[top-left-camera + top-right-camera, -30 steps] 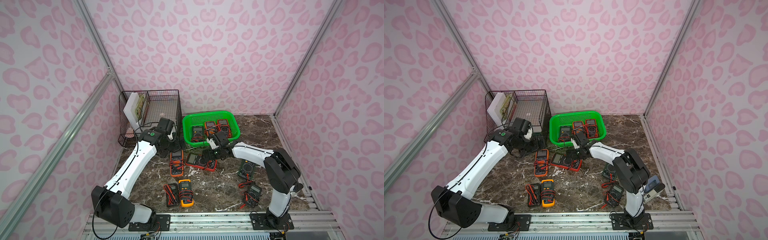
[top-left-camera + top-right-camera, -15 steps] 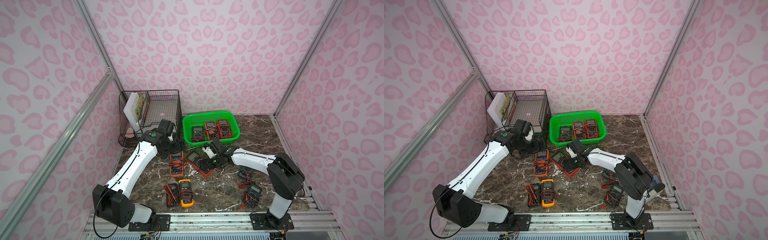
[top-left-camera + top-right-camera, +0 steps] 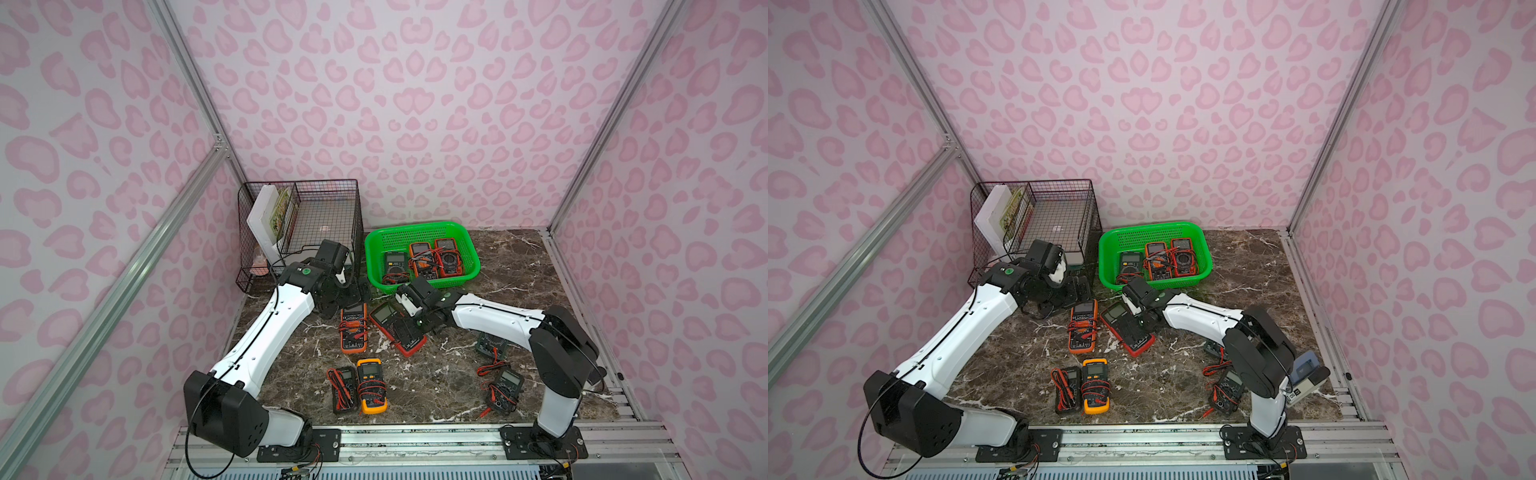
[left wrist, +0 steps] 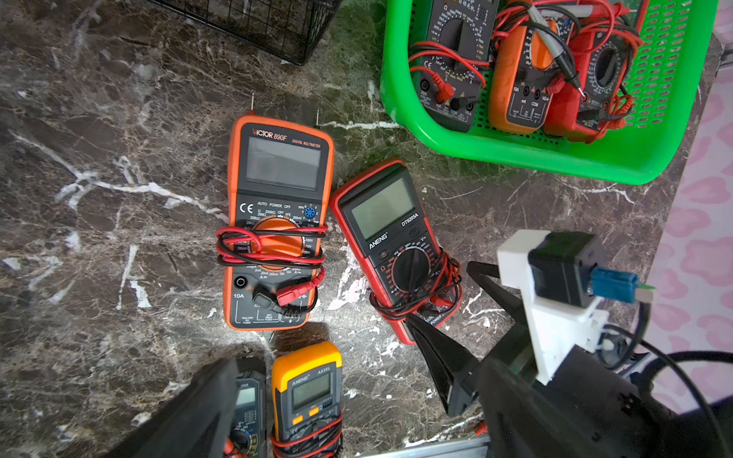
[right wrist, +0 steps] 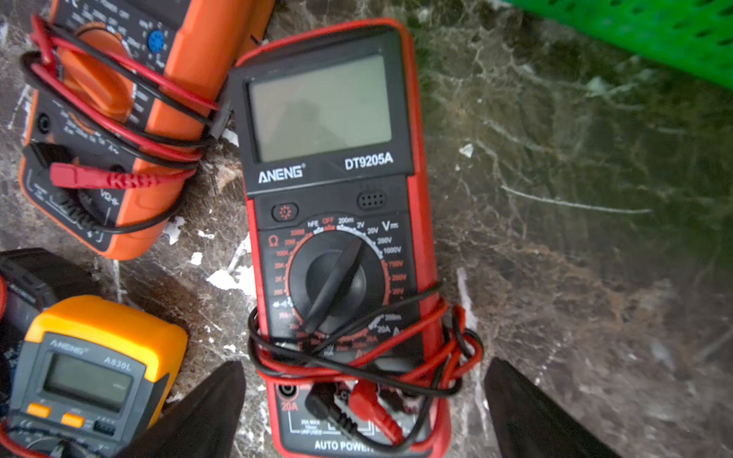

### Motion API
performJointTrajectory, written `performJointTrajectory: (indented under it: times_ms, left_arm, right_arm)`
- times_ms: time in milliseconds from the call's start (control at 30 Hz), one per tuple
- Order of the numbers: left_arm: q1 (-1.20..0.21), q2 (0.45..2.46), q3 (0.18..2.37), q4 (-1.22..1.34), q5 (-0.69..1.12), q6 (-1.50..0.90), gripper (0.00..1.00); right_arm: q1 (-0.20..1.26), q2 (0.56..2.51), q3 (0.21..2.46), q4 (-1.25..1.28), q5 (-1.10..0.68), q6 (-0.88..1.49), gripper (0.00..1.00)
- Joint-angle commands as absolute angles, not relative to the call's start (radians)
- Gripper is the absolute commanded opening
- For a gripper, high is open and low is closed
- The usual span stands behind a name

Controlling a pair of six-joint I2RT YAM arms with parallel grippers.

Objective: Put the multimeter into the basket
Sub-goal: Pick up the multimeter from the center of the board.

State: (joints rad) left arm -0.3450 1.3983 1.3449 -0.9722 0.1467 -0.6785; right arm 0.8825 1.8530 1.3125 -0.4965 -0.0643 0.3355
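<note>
The green basket (image 3: 419,227) (image 3: 1152,227) stands at the back of the table, and three multimeters lie in it. A red multimeter (image 3: 388,316) (image 3: 1115,316) (image 5: 329,178) lies flat on the marble in front of it, its leads wound round its lower end. My right gripper (image 3: 409,332) (image 5: 363,365) is open and low over that lower end, with one finger on each side and not touching. My left gripper (image 3: 353,293) (image 4: 359,380) hangs open and empty beside the rack, above an orange multimeter (image 3: 353,328) (image 4: 277,222).
A black wire rack (image 3: 324,208) stands at the back left against the basket. A yellow multimeter (image 3: 371,386) and a small black one (image 3: 344,388) lie near the front. Two dark multimeters (image 3: 492,347) (image 3: 505,388) lie beside the right arm.
My right gripper has swung away from the basket's front edge and stayed low over the red multimeter. The left arm has hardly moved.
</note>
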Motion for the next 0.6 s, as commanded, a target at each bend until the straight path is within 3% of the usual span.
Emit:
performJointTrajectory:
  times_ms: [0, 567]
  left_arm:
    - [-0.344, 1.388, 1.340, -0.960, 0.130, -0.679, 0.99]
    - [-0.341, 1.367, 1.327, -0.956, 0.102, -0.689, 0.98]
  right_arm:
    - [0.889, 1.870, 1.349, -0.527, -0.010, 0.303, 0.99]
    - [0.908, 1.960, 1.438, -0.526, -0.002, 0.264, 0.99]
